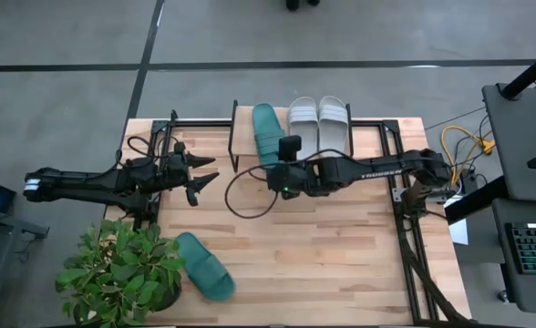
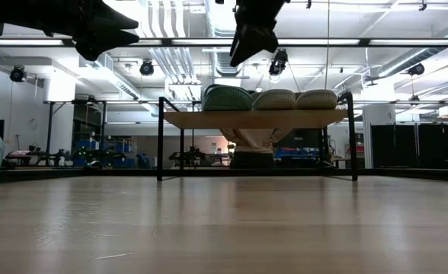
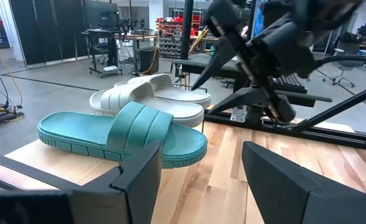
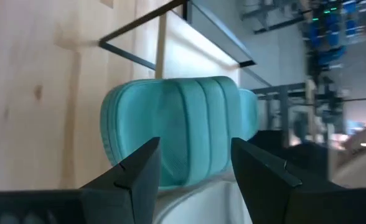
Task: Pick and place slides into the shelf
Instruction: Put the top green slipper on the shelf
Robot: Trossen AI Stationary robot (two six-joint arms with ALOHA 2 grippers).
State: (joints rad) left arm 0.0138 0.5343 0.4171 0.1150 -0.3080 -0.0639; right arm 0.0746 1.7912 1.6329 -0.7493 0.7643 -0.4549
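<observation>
Bright ceiling lights [image 2: 277,67] glare in the low view, silhouetting both arms, while the right wrist view is motion-blurred.

Both tools spread — left [image 1: 204,178], right [image 1: 270,173] — raised.

The right end effector [image 4: 189,171], fingers [image 4: 136,174] spread, hangs over a teal slide [image 4: 183,127] lying on the shelf [image 4: 195,53].

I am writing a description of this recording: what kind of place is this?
Probably a robotics lab or workshop: two robot arms work at a wooden table, a keyboard sits on a desk beside it, and behind the shelf the low view shows a large hall with exposed ceiling ducts and equipment benches.
</observation>
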